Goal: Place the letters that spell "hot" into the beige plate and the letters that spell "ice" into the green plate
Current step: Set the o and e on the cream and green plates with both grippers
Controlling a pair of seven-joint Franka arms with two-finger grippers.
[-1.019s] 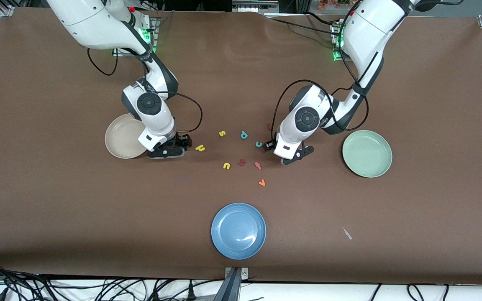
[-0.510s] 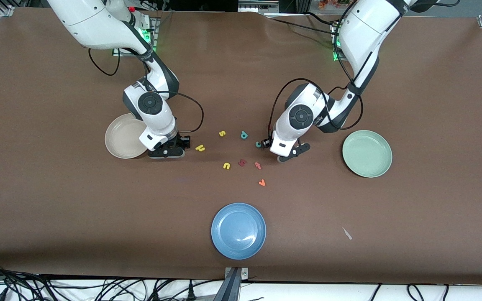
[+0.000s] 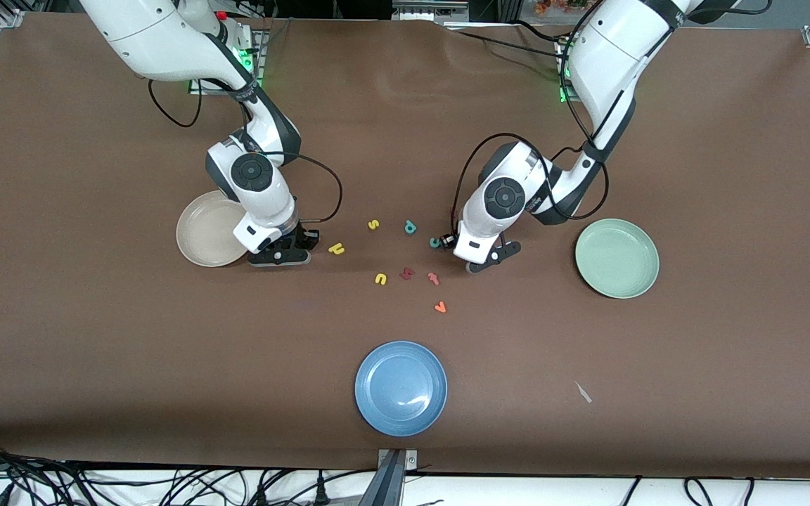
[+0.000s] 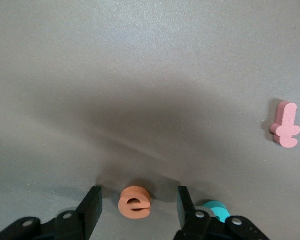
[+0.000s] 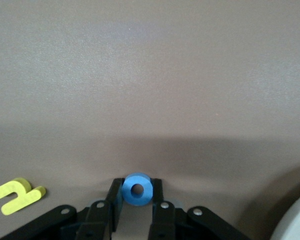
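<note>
My right gripper (image 3: 280, 254) sits low on the table just beside the beige plate (image 3: 197, 235) in the front view, and since a second ago it has barely shifted. The yellow h (image 3: 336, 248) lies a short way off it, toward the letter cluster. My left gripper (image 3: 477, 258) has slid in toward the teal c (image 3: 435, 242) from where it stood a second ago; the green plate (image 3: 616, 258) lies well apart from it, toward the left arm's end. Both plates look bare.

In the left wrist view, the left gripper (image 4: 139, 210) stands open, one finger on each side of the orange e (image 4: 134, 202), with gaps showing and no contact that I can see. The teal c (image 4: 216, 210) peeks out just outside one finger, and the pink t (image 4: 285, 125) lies farther off.

In the right wrist view, the right gripper (image 5: 136, 200) has just closed, and its fingers now pinch the blue o (image 5: 137, 189) between them. The yellow h (image 5: 17, 195) lies off to one side.

I judge the first "hot" letter is secured and ready to carry to the beige plate, while the e is lined up but not yet gripped.
</note>
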